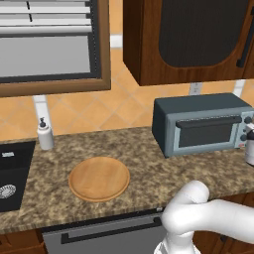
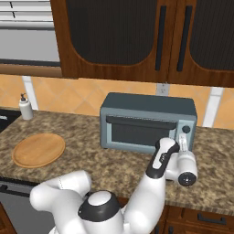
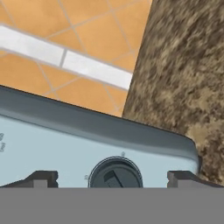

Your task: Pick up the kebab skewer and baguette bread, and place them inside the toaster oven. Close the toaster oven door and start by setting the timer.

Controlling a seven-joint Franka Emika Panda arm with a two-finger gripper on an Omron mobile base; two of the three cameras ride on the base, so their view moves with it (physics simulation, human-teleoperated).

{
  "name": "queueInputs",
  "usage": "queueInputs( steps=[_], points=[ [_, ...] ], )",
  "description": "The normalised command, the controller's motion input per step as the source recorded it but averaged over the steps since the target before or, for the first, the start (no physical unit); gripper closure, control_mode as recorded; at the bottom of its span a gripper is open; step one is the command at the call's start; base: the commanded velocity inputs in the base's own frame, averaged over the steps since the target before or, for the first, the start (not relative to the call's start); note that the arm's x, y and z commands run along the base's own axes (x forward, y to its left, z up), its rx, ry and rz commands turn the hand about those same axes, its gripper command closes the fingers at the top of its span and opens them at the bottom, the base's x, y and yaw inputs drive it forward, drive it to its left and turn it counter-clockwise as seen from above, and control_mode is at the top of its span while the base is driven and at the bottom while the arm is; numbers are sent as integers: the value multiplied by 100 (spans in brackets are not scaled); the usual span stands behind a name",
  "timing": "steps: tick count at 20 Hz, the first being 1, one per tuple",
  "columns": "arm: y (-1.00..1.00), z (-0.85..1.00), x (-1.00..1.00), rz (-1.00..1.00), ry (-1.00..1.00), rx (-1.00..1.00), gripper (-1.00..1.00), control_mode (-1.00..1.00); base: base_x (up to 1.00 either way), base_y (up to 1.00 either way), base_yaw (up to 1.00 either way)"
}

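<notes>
Toaster oven (image 2: 147, 122) on granite worktop (image 2: 114, 164), door (image 2: 138, 131) shut. Fingers (image 3: 112, 177) spread wide, empty, straddling a round dial (image 3: 115, 174) on the control panel (timer, probably). Step: setting timer. Next: advance, pinch dial, turn. Wooden plate (image 1: 99, 178) sits bare.

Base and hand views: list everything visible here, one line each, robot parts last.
Toaster oven: one, grey-blue, on the counter against the tiled wall, door shut.
Knobs: at least two, dark, on the oven's pale control panel, one of them between the fingertips.
Plate: one, wooden, round, bare, on the counter left of the oven.
Soap bottle: one, white, beside the sink.
Sink: one, dark, at the counter's left end.
Counter: one, speckled brown.
Cabinets: dark wood, above the oven.
Gripper: one, open, at one of the oven's knobs.
</notes>
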Motion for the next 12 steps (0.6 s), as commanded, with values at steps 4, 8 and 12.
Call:
queueInputs(
  steps=[4,8,12],
  points=[
    [5,-2,1,0,0,4,-100,-100,0,0,0],
    [1,-1,12,0,0,3,-100,-100,0,0,0],
    [0,-3,36,0,-1,1,-100,-100,0,0,0]
  ],
)
